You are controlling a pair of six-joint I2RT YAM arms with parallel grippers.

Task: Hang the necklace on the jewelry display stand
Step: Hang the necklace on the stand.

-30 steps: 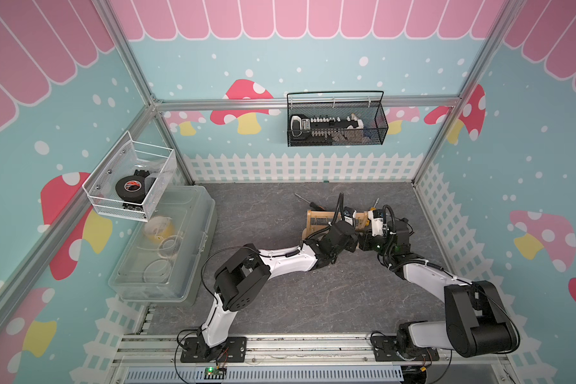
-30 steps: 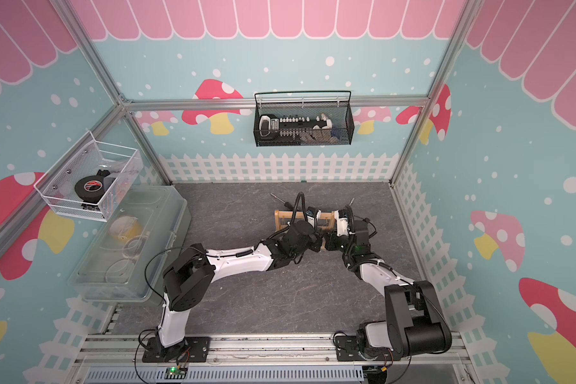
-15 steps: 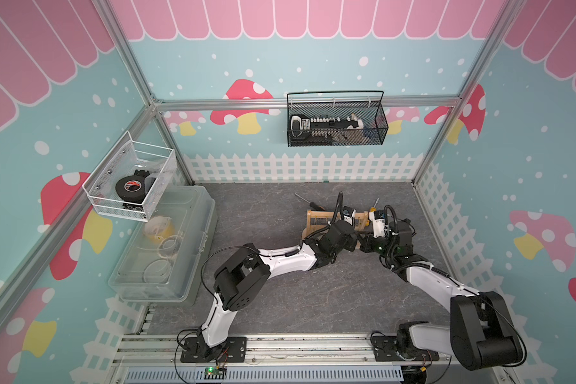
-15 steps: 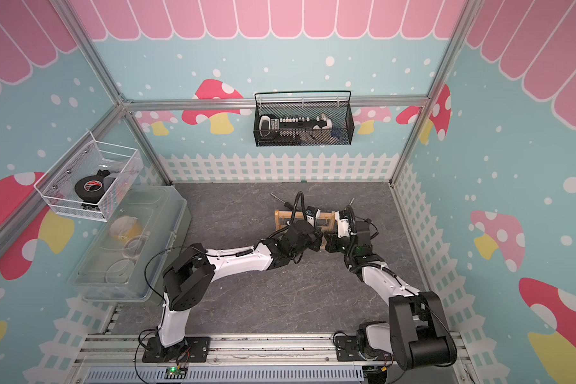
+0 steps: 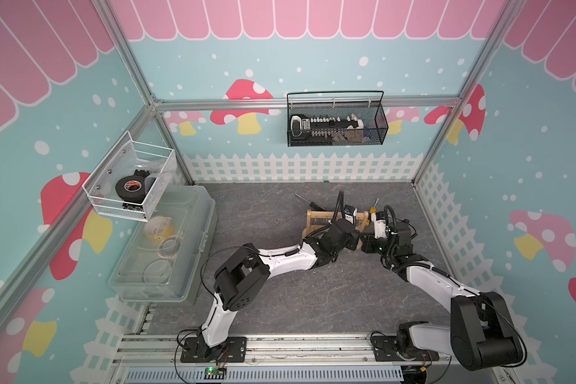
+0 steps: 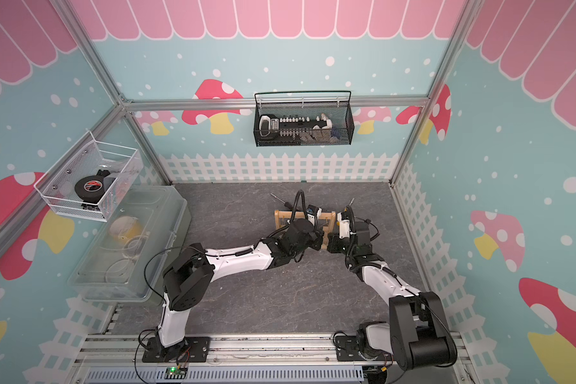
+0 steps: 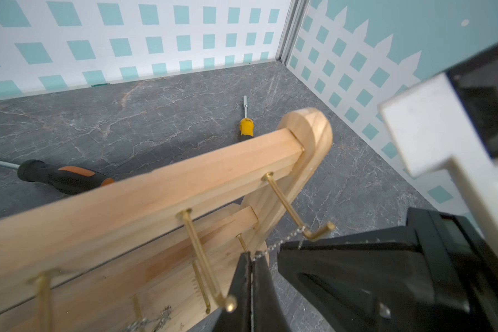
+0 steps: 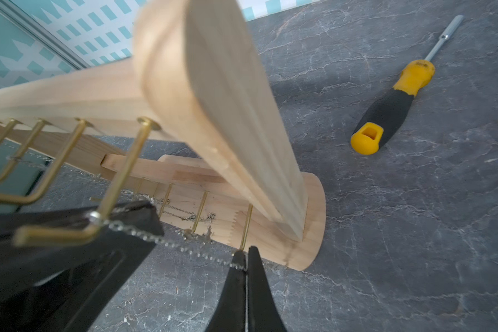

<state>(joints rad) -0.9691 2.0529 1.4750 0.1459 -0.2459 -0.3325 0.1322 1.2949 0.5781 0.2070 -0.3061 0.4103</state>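
Observation:
The jewelry display stand (image 5: 321,220) of light wood stands right of the floor's middle, in both top views (image 6: 285,220), with both arms meeting at its right end. The necklace (image 7: 282,243), a thin silver chain, runs taut over the bend of the last gold peg (image 7: 314,234) on the upper bar. My left gripper (image 7: 251,255) is shut on one stretch of it. My right gripper (image 8: 244,258) is shut on the other stretch (image 8: 167,243), well above the stand's base (image 8: 308,247). More loose chain (image 8: 190,215) lies on that base.
A yellow-and-black nut driver (image 8: 391,106) lies on the floor to the right of the stand, and an orange-and-black screwdriver (image 7: 61,178) behind it. A black wire basket (image 5: 336,123) hangs on the back wall. A white mesh basket (image 5: 130,179) and a clear bin (image 5: 167,242) are at the left.
The right arm has shifted a little by the stand's right end. The left arm has held still. Both grippers stay shut.

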